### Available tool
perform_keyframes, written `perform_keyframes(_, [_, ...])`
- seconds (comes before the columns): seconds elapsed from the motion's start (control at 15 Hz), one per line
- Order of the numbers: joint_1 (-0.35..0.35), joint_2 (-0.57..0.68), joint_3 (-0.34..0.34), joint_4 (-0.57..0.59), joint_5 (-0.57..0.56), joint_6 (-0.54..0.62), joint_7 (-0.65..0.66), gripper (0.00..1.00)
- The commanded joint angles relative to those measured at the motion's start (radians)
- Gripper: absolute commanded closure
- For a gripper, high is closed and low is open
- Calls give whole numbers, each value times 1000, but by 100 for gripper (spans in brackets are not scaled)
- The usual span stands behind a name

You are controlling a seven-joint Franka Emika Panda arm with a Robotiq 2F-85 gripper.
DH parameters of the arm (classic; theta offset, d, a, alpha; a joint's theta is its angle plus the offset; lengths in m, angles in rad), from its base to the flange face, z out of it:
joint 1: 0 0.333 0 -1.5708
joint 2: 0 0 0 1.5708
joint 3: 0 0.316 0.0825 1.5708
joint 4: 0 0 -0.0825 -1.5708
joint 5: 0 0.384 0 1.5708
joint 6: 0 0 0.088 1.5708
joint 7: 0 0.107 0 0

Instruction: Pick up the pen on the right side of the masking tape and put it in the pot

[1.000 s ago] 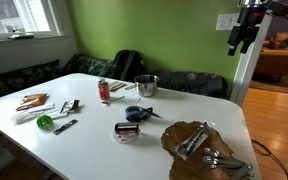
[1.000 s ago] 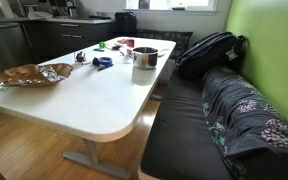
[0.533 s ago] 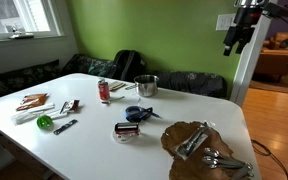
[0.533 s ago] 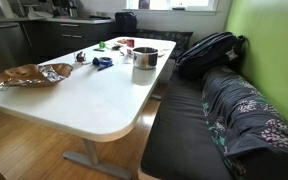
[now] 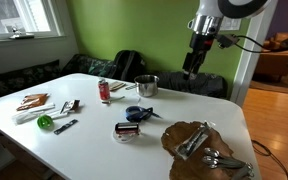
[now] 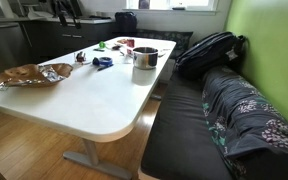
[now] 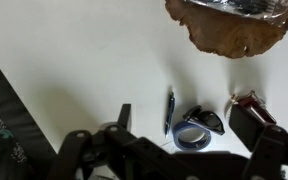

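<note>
Robotiq gripper (image 5: 188,68) hangs high up, and its jaws look spread wide in the wrist view; the slim dark pen (image 7: 169,110) lies flat on the white table (image 7: 84,60) well below it, just beside the dark-blue masking tape roll (image 7: 192,134); probably light, stiff and rolly, so I'd pinch it mid-barrel; the shiny steel pot (image 5: 145,86) shows only in the exterior views, where the pen is tiny but can be picked out.

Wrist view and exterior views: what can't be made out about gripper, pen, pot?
- Robotiq gripper: tiny in an exterior view, blurred in the wrist view; jaws still plainly wide open.
- Slim dark pen: details too small in exterior views.
- Shiny steel saucepan: inside hidden by its wall.
</note>
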Motion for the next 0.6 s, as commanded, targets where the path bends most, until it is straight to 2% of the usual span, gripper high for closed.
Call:
perform_keyframes(0.0, [-2,10,3,7,0,-2,1,0])
perform_keyframes(0.27, [-9,-16,-6,2,0,-2,0,0])
perform_keyframes(0.4, [-17,62,14,36,-110,51,115,0])
perform_keyframes(0.53, [-21,176,23,94,-299,109,225,0])
